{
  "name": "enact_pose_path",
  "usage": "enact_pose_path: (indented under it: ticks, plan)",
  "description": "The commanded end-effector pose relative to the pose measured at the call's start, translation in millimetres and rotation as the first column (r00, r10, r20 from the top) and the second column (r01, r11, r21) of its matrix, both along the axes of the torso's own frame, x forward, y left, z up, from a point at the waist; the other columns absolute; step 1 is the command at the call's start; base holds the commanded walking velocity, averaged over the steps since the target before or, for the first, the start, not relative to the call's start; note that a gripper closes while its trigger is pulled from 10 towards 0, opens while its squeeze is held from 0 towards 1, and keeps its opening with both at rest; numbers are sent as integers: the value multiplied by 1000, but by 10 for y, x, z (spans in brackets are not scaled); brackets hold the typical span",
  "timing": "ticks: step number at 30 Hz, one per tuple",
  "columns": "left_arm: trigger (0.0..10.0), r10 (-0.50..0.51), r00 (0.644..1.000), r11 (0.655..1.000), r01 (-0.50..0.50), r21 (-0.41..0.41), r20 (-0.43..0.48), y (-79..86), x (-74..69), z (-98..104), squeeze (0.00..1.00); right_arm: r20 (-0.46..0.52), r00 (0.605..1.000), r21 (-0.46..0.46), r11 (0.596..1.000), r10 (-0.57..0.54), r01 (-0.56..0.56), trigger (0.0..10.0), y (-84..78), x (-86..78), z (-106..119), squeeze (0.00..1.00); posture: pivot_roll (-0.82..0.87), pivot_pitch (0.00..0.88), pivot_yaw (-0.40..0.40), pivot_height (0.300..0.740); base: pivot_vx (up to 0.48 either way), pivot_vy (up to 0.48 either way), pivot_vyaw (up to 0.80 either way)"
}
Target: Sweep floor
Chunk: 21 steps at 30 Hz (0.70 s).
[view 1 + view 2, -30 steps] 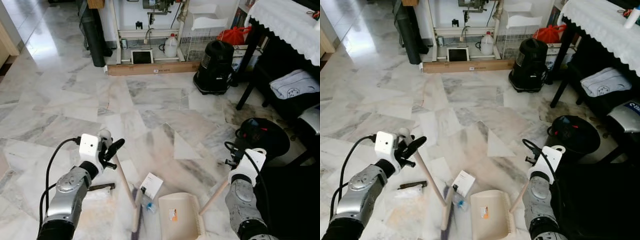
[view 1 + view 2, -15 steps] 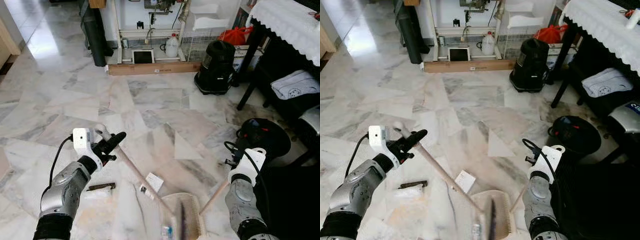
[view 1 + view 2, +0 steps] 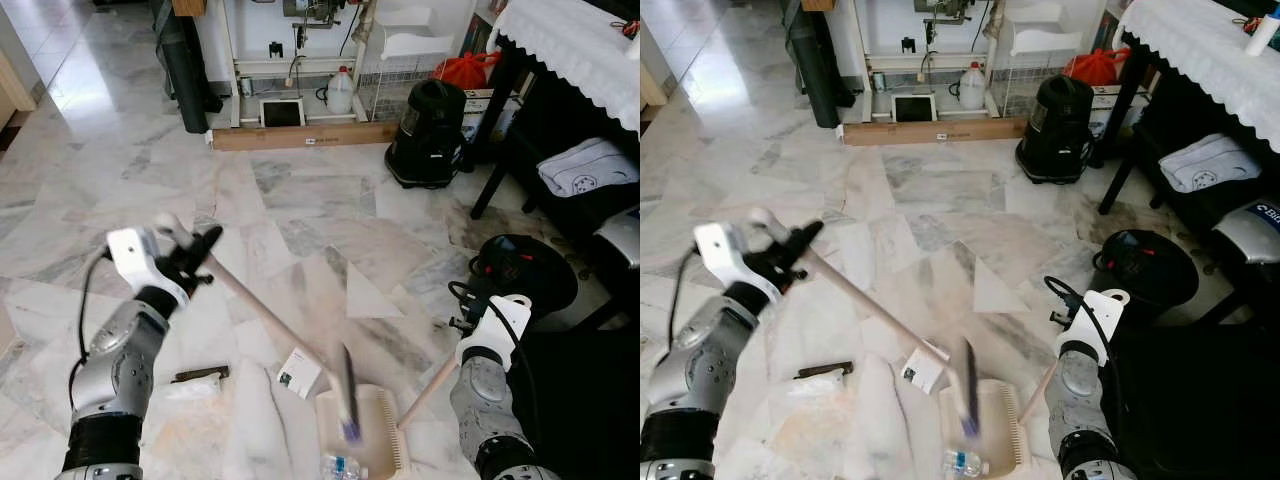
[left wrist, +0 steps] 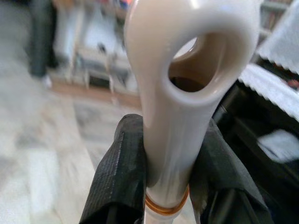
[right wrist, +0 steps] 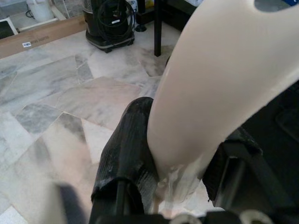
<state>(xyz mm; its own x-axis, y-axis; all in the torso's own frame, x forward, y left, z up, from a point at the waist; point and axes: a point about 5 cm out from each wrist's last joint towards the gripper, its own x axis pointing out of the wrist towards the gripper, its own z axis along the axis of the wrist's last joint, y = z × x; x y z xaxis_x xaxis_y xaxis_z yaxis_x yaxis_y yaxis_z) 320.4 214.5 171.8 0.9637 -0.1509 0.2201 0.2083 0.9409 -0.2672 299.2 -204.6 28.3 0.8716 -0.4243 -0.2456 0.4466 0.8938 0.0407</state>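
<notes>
Marble floor (image 3: 300, 200) all around me. My left gripper (image 3: 190, 255) is clamped on the broom (image 3: 270, 320), whose blurry head sits over the dustpan (image 3: 385, 440); right gripper (image 5: 173, 154) is clenched on that pan's handle, well above it.

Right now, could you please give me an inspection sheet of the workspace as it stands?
Surface: marble floor, stained near the middle.
Job's things: broom, head blurred over the dustpan.
Clutter: small bottle at the dustpan's front edge; white box; dark flat piece.
Grippers: left end effector shut on the broom handle; right end effector shut on the dustpan handle.
Cables: black leads on both wrists.
Surroundings: black vacuum cleaner, long cardboard box, dark table with lace cloth.
</notes>
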Motion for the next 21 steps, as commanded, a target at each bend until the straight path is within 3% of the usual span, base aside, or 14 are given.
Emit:
enact_pose_path:
  ticks: [1,3,5,10,11,12,18,21]
  plan:
    - [10000,41,994,998,-45,35,98,20,0,206,0,-82,997,31,1000,-1,4,10000,21,-94,-155,0,-47,99,-32,740,0,0,0]
    - [10000,113,983,981,-134,143,148,42,4,273,0,-82,997,30,1000,0,2,10000,21,-92,-155,0,-47,99,-32,740,0,0,0]
    - [10000,122,980,978,-146,147,158,42,5,284,0,-83,997,30,1000,0,2,10000,20,-92,-155,0,-47,99,-32,740,0,0,0]
    - [10000,65,984,953,-110,282,165,-65,0,251,0,-85,996,30,1000,-1,4,10000,11,-99,-161,0,-52,94,-31,740,0,0,0]
    - [10000,36,992,921,-79,383,119,-114,-5,141,0,-85,996,30,1000,-2,4,10000,12,-103,-165,0,-48,93,-30,740,0,0,0]
    - [10000,25,994,908,-66,414,102,-130,-9,99,0,-85,996,31,1000,-2,4,10000,13,-103,-166,0,-48,93,-30,740,0,0,0]
    - [10000,-63,997,869,76,488,-44,-197,-47,-167,0,-85,996,33,999,0,3,10000,18,-107,-171,0,-48,94,-28,740,0,0,0]
    - [10000,-90,986,824,151,546,-138,-191,-54,-288,0,-86,996,33,999,-1,4,10000,20,-111,-174,0,-48,101,-27,740,0,0,0]
